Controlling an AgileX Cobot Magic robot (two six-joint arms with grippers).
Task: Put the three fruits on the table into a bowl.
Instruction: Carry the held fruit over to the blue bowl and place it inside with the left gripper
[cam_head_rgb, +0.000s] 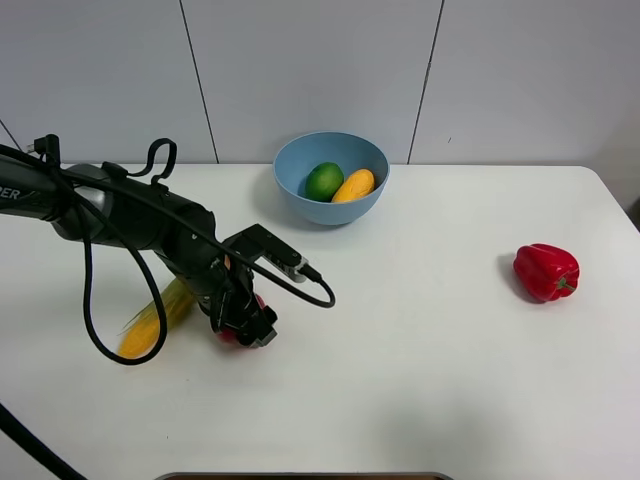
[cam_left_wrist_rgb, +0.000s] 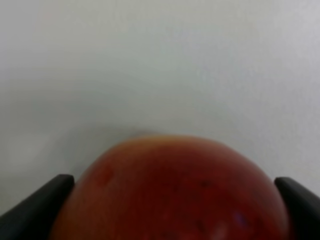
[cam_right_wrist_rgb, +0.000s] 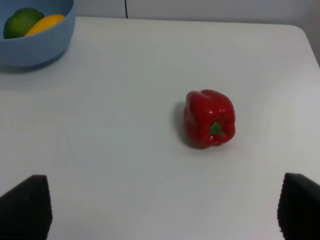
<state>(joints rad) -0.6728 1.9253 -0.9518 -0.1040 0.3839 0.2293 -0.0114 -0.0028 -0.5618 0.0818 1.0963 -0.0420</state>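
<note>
At lower left of the overhead view the corn cob (cam_head_rgb: 160, 315) lies just beside the left gripper (cam_head_rgb: 243, 325), whose fingers are pinched on the apple (cam_head_rgb: 232, 333) down on the white table (cam_head_rgb: 420, 340). The apple looks firm, smooth and probably a little slippery; gripping across its widest part seems wisest. Upper centre, the glossy blue bowl (cam_head_rgb: 331, 180) holds the lime (cam_head_rgb: 324, 181) and mango (cam_head_rgb: 353, 185). The bell pepper (cam_head_rgb: 546, 271) sits far right; the right gripper (cam_right_wrist_rgb: 160, 210) is spread, empty.
</note>
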